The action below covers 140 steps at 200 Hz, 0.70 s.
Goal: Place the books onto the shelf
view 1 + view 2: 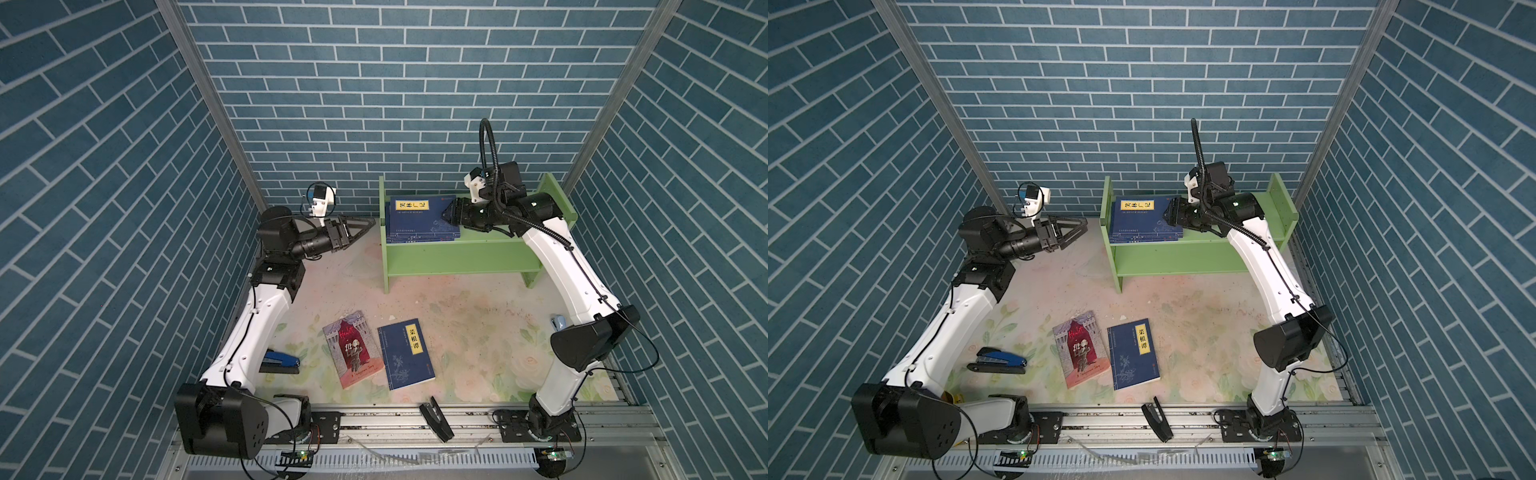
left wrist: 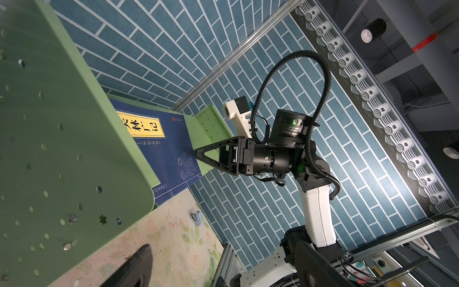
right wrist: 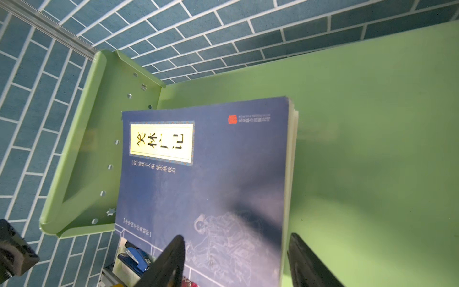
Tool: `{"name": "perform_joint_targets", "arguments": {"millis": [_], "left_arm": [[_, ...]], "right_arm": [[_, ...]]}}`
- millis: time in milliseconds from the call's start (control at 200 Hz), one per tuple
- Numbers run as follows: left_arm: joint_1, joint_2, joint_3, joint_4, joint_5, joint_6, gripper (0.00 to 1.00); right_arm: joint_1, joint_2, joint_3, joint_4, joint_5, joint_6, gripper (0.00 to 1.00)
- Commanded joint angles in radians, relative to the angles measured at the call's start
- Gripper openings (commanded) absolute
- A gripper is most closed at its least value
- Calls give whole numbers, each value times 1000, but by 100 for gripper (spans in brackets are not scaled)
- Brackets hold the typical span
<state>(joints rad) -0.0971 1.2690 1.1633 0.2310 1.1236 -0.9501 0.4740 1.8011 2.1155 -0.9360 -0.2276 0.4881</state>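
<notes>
Closest to the lens in both top views is the left arm. It reaches up the side of the table and holds the left gripper just outside the shelf. Its fingers are spread wide with nothing between them, and it seems to be waiting clear of the work. The right arm leans over the upper tier from the other side, bringing the right gripper to the free edge of the stack of dark blue books. In the right wrist view the jaws stand apart, one finger over the cover and the other past the page edges. They are not clamped on anything, which suggests a book is being let go rather than taken.

The stack lies flat on the upper tier, pushed against the drilled end panel. Flat probably suits such thin paperbacks, which would flop if stood upright. Hard against that end, it leaves the rest of the tier bare for more.

Two books are not yet shelved. The red-and-grey book and a blue book lie face up just beside each other near the front of the table, between the two arms, so either arm could likely reach them. Picking them up off the flat surface will call for getting a finger under an edge.

Smallest is the pale-blue stapler, beside the right arm and no part of the job.
</notes>
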Motion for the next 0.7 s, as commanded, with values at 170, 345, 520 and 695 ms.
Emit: {"name": "perform_joint_targets", "arguments": {"millis": [170,345,520,695], "left_arm": [[-6,-7,-17,33,24,10,91],[-6,-3,-13,34,24,13,91],[-5,-30,0,-60,-18,124,90],[-6,-47,14,-160,-25,223,90]], "right_arm": [[19,30,51,-20,59,-65,66],[35,37,64,-9,53,-66,63],[43,50,83,-9,45,-61,58],[46,55,92,-15,60,-61,58]]}}
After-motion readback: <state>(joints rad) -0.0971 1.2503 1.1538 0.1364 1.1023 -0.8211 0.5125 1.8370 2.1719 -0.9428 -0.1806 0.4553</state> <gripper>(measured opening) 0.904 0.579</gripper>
